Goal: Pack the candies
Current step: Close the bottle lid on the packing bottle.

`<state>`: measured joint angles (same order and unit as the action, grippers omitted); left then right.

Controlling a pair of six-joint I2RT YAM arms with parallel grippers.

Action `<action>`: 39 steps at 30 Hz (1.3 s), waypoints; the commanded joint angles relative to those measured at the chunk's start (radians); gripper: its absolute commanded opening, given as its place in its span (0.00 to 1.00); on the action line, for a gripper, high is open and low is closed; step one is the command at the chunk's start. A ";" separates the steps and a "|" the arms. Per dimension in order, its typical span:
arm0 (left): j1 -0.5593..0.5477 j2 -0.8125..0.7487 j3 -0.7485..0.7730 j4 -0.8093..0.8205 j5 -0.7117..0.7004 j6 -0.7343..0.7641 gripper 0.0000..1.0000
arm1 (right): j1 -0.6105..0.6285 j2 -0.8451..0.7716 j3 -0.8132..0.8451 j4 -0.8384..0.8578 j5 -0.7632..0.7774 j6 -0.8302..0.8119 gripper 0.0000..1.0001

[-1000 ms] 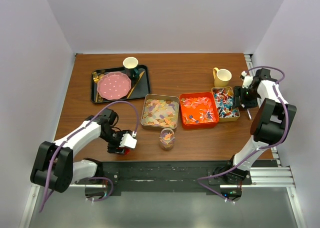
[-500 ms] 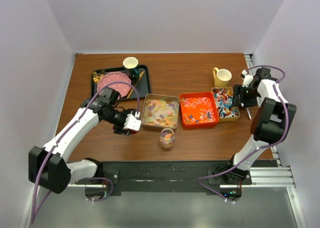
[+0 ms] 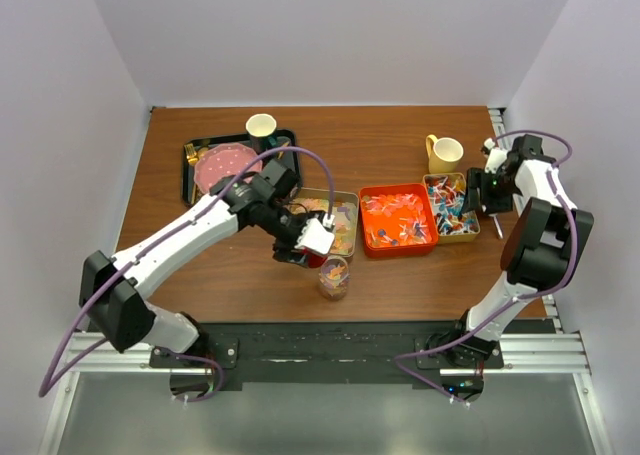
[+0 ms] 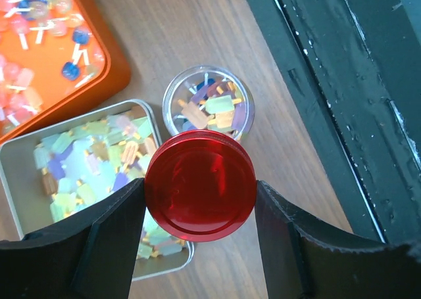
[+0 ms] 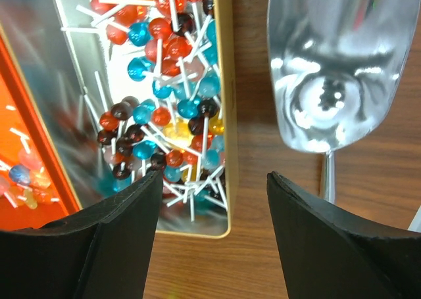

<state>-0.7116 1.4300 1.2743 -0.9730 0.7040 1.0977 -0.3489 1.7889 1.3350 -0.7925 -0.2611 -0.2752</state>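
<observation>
Candies lie in three tins: pastel pieces in a silver tin (image 3: 320, 222), ones on white sticks in an orange tin (image 3: 397, 218), and lollipop-like ones in a gold tin (image 3: 450, 207). A clear jar (image 3: 334, 277) near the front holds some pastel candies; it also shows in the left wrist view (image 4: 209, 105). My left gripper (image 3: 312, 247) is shut on a round red lid (image 4: 200, 184), held above the silver tin's (image 4: 8, 181) near edge, just beside the jar. My right gripper (image 5: 214, 187) is open and empty over the gold tin's (image 5: 223, 115) outer rim, next to a metal scoop (image 5: 342, 69) lying on the table.
A yellow mug (image 3: 445, 153) stands behind the gold tin. A black tray (image 3: 193, 187) at the back left holds a pink plate (image 3: 228, 162), a green cup (image 3: 261, 128) and gold cutlery. A black rail (image 3: 320, 340) runs along the near table edge.
My left arm has swung from the front left of the table to the right, carrying the red lid to just beside the jar. The right arm has barely moved.
</observation>
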 commanded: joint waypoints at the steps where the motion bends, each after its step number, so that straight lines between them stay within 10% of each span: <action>1: -0.057 0.069 0.094 0.013 -0.044 -0.065 0.59 | 0.001 -0.078 -0.004 0.027 -0.020 0.036 0.68; 39: -0.241 0.161 0.067 0.056 -0.317 -0.325 0.63 | 0.001 -0.249 -0.074 -0.014 -0.122 0.105 0.68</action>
<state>-0.9516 1.6230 1.3846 -0.9245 0.4477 0.7944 -0.3489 1.5673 1.2469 -0.8013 -0.3511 -0.1825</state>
